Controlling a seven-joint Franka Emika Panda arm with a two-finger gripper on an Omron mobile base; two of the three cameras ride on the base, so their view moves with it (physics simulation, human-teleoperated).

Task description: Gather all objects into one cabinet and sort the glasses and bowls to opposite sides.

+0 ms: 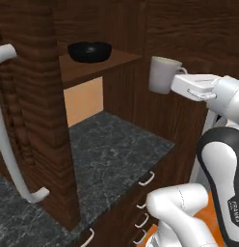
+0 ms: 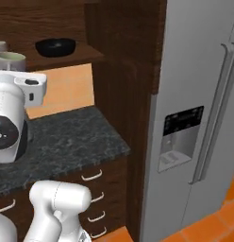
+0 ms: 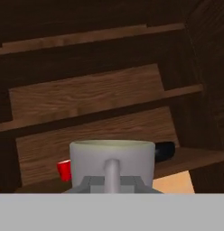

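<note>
While the arm holds it in the air, the off-white mug (image 1: 162, 74) hangs in front of the dark wood cabinet (image 1: 39, 91), well above the dark speckled surface (image 1: 112, 149). The fingers (image 1: 181, 79) are closed tight on the handle of this mug, and in the hand view the handle stands just between them, with the mug upright.

On the shelf (image 1: 92, 67) of the cabinet the black bowl (image 1: 89, 51) already rests, in the left part of the shelf as the left base view shows it. In the hand view a red mug (image 3: 63, 170) peeks out at the left of the held mug, on the same shelf, and the bowl shows as a dark shape at the right. In the right base view the rim of another pale cup (image 2: 0, 46) shows at the left edge (I cannot tell if it stands on the shelf).

My judgement is that the task is past the middle: bowl and red mug seem to be placed on opposite sides, and the held mug must still go onto the shelf beside the red one.

About writing: a small white word runs along the black part of the arm (image 1: 222, 183) in the left base view, too small to read surely. The fridge (image 2: 199, 113) has a dispenser panel with no readable label.
</note>
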